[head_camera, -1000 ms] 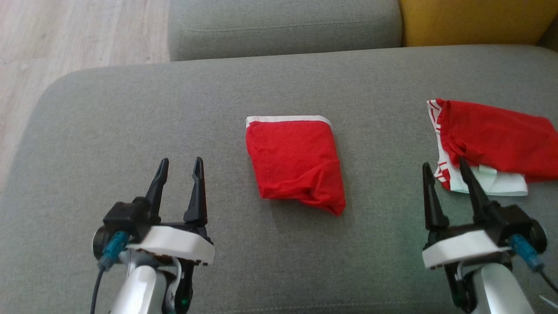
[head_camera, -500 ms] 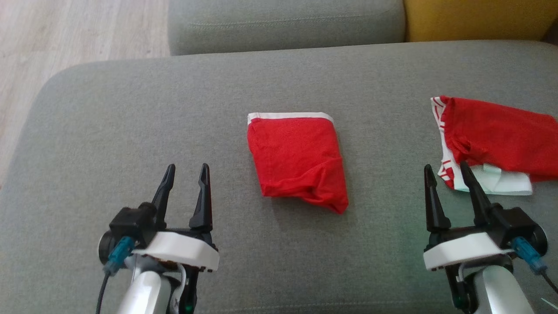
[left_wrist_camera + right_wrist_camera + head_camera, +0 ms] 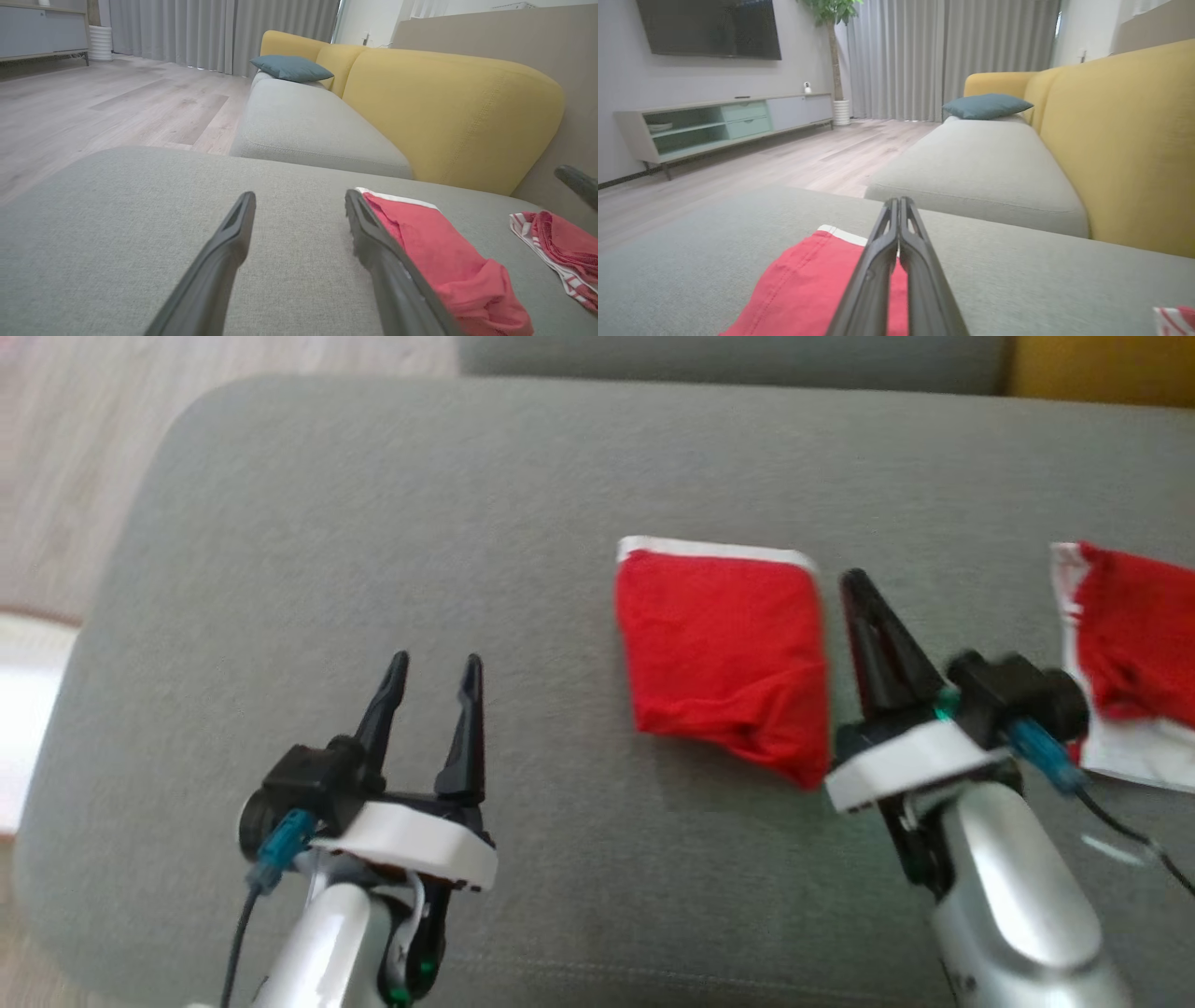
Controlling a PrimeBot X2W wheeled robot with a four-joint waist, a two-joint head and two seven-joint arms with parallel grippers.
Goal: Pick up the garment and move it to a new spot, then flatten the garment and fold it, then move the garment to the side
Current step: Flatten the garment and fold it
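Left gripper (image 3: 436, 661) hung over the grey cushion (image 3: 373, 504), lower left in the head view. Fingers were apart, nothing between them. Folded red garment (image 3: 719, 653) lay flat mid-cushion, well to that gripper's right and not touching it. It had a white band along its far edge and a lumpy fold at the near right corner. In the left wrist view it sat just past the right-hand finger.

Right gripper (image 3: 854, 583) was just beside the garment's right edge, fingers pressed together, nothing held. The right wrist view had the joined fingers over the right part of the red cloth. Couldn't tell if the tips touched the fabric.

Further right, a second garment (image 3: 1134, 644), red with white striped trim, lay rumpled on the cushion, apart from the folded one.

Count: two grippers, two red garments, one grey cushion under them. One more grey seat (image 3: 303, 121) behind, one teal pillow (image 3: 289, 67) at its far end, yellow backrest (image 3: 448, 107) alongside.
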